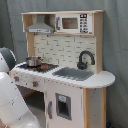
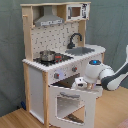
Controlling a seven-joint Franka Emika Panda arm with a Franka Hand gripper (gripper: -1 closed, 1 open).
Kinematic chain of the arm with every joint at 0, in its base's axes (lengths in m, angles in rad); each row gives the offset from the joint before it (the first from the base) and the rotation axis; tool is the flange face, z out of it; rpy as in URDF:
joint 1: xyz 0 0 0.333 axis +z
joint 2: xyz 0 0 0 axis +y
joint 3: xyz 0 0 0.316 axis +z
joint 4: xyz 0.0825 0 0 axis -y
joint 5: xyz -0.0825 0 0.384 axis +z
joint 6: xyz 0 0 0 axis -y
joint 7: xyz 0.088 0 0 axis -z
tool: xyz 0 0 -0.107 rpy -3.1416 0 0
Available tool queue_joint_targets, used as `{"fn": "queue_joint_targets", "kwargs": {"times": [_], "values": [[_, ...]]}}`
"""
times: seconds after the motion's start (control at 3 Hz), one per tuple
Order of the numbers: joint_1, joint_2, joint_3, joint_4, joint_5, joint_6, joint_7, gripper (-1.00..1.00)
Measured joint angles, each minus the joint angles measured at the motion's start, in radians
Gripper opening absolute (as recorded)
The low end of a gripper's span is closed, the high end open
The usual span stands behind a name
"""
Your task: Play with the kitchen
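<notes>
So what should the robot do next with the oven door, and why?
Probably swing the oven door a little further out to the side. In the second exterior view it hangs only part open, swung outward, with the gripper right at its top edge, so the oven's inside is not yet easy to reach.

light: soft, even, moderately bright | shadows: faint | glare: slight | focus: blurry throughout both exterior views

The arm [image 2: 114, 79] is white, round and smooth, with grey joints. Its end [image 2: 95, 70] has a blue spot on top.
</notes>
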Motion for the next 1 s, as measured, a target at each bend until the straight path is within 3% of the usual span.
{"fn": "queue_joint_targets", "kwargs": {"times": [0.33, 1.0], "values": [[0.055, 0.0, -0.062, 0.033, -0.003, 0.003, 0.055, -1.0], [0.194, -0.015, -0.208, 0.032, -0.005, -0.02, 0.095, -1.0]]}}
